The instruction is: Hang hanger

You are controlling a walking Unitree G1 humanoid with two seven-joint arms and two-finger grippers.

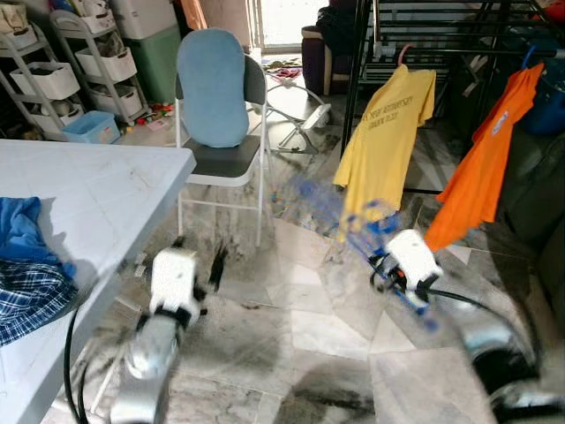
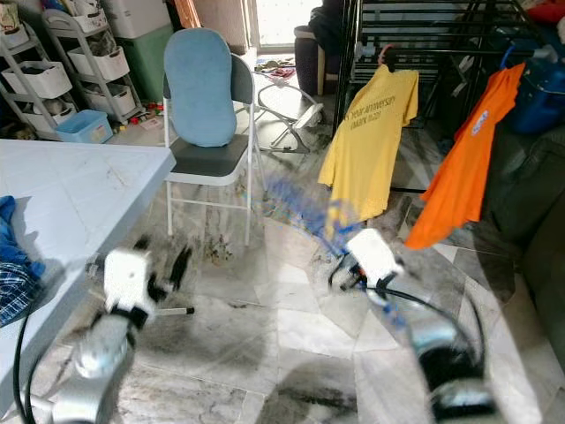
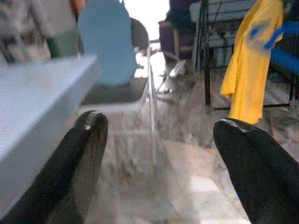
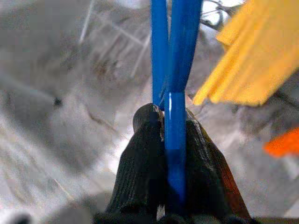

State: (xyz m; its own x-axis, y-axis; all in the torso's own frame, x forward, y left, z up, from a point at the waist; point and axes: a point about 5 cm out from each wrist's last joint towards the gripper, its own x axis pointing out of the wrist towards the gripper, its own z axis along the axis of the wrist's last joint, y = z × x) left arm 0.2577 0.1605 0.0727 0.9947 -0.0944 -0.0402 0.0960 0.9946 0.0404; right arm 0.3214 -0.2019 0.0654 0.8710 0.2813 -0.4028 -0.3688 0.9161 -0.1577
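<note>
A white table [image 1: 97, 190] edged the robot's left, its corner close to a blue-cushioned folding chair [image 1: 216, 115]. Grey marble floor [image 1: 309, 300] lay open between them and the black metal drying rack [image 1: 415, 35], where a yellow T-shirt [image 1: 384, 150] and an orange shirt [image 1: 490, 159] hung. The right gripper [image 4: 168, 126] was clamped on a blurred blue plastic hanger [image 4: 175, 70], low before the yellow shirt. The left gripper [image 3: 159, 140] was spread wide beside the table's edge.
</note>
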